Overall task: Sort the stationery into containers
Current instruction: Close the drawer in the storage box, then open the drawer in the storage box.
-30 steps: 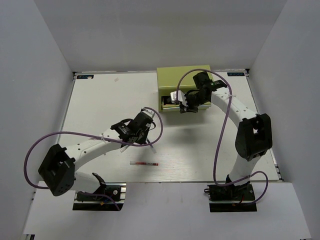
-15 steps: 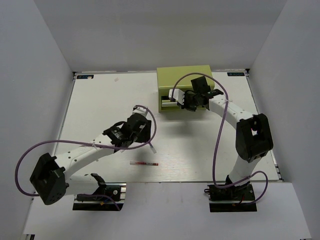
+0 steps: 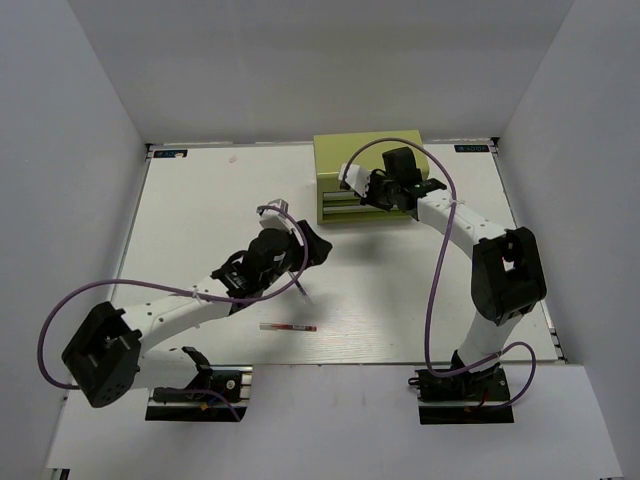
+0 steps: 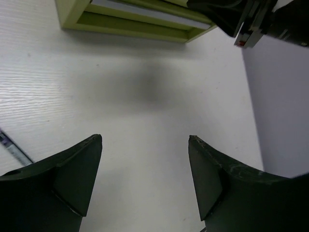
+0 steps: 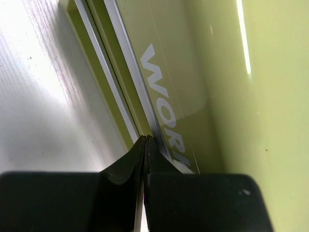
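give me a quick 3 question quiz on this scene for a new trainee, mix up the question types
1. True or false: the left gripper is holding a pen.
2. Pick one. The right gripper is: A) wide open above the table; B) shut, with its tips at the front of the olive-green cabinet; C) shut on a marker.
3. Fill in the blank: the red-white pen lies on the ____, held by neither gripper.

Key
1. False: it is open and empty.
2. B
3. table
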`<state>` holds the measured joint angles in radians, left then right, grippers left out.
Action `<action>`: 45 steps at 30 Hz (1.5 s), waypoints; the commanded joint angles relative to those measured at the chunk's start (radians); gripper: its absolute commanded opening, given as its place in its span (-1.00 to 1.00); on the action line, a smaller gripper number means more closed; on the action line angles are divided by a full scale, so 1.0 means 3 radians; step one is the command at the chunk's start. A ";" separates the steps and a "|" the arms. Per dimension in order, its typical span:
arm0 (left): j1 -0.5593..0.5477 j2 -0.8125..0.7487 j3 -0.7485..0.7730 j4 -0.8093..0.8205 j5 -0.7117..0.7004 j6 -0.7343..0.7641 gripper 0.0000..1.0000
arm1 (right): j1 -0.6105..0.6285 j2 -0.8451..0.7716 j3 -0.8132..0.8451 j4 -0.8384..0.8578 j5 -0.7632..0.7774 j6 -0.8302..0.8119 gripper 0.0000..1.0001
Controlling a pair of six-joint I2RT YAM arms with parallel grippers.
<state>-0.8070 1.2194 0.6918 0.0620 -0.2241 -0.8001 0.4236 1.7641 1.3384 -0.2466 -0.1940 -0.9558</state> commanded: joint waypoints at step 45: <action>0.0011 0.3120 0.1048 0.3204 -0.1007 -0.1709 0.22 | -0.0236 -0.0215 0.0544 0.0607 0.0135 0.1166 -0.95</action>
<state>-0.8062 2.1670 0.9852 1.0489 -0.5083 -1.2865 0.3546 1.6978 1.4624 -0.0624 -0.1551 -0.6300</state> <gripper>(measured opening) 0.612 0.024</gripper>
